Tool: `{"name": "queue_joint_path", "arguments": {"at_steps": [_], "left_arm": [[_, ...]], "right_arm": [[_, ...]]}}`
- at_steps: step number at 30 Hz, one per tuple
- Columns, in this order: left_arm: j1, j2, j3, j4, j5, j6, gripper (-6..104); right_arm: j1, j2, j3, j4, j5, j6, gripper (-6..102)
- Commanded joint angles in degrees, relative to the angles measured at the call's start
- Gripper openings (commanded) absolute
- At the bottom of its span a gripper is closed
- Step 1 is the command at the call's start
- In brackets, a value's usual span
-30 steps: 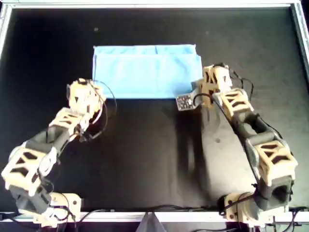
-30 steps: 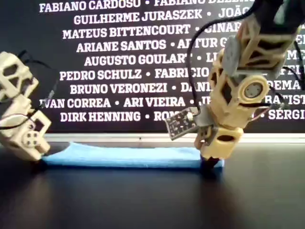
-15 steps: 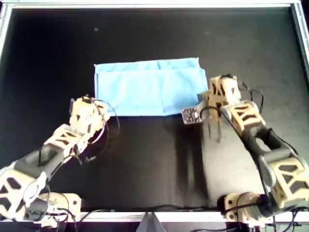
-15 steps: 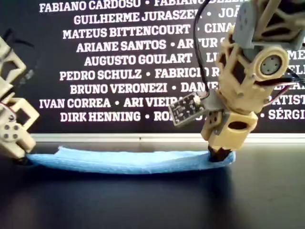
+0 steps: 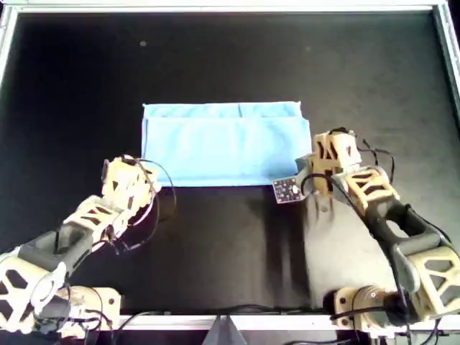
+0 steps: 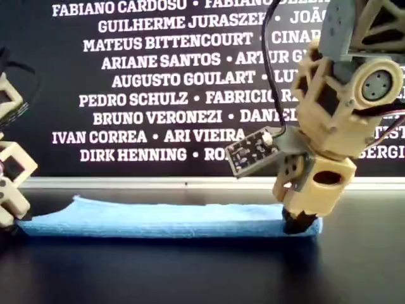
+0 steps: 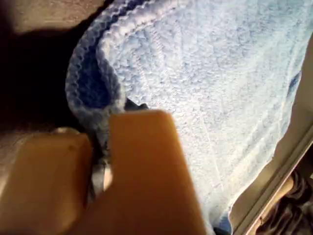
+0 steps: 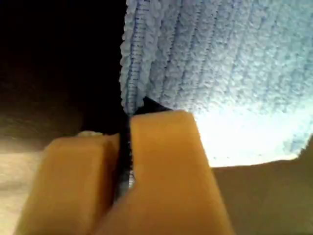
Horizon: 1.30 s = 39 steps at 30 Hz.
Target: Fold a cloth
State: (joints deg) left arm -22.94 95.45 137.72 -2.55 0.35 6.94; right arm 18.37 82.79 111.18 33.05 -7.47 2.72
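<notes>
My two tan arms

I wore latticed tan shells [image 5: 370, 183], grey joints, looping black cables and a small circuit board [image 5: 287, 190].

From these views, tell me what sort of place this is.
Probably a robotics lab or demo bench: a black mat in a metal frame, a wall of printed names, and two 3D-printed-looking arms gripping a cloth.

Wall lettering [image 6: 171, 82] runs behind an arm at the exterior view's right, names cut short. The left gripper [image 6: 7, 202] sits half outside that frame. Both wrist views show the cloth's weave at close range.
</notes>
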Motion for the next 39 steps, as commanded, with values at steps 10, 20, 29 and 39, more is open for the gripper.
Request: {"name": "queue_joint_path", "arguments": {"at_steps": [10,20,29,39], "left_arm": [[-0.9,3.0,0.9,-0.6,-0.2,0.4,1],[-0.6,8.5,4.9,-0.5,-1.0,0.4,33],[-0.7,37.1,22.0,-0.5,-1.0,0.4,61],[0.3,74.4,35.4,-0.4,-1.3,0.4,61]], "right_arm": [[-0.4,4.9,-0.2,1.1,0.0,-0.26,1],[-0.7,7.6,2.3,1.1,0.0,-0.88,40],[-1.2,29.6,16.4,1.1,0.9,-0.62,52],[-1.5,55.5,31.7,1.1,1.1,-1.32,53]]}}
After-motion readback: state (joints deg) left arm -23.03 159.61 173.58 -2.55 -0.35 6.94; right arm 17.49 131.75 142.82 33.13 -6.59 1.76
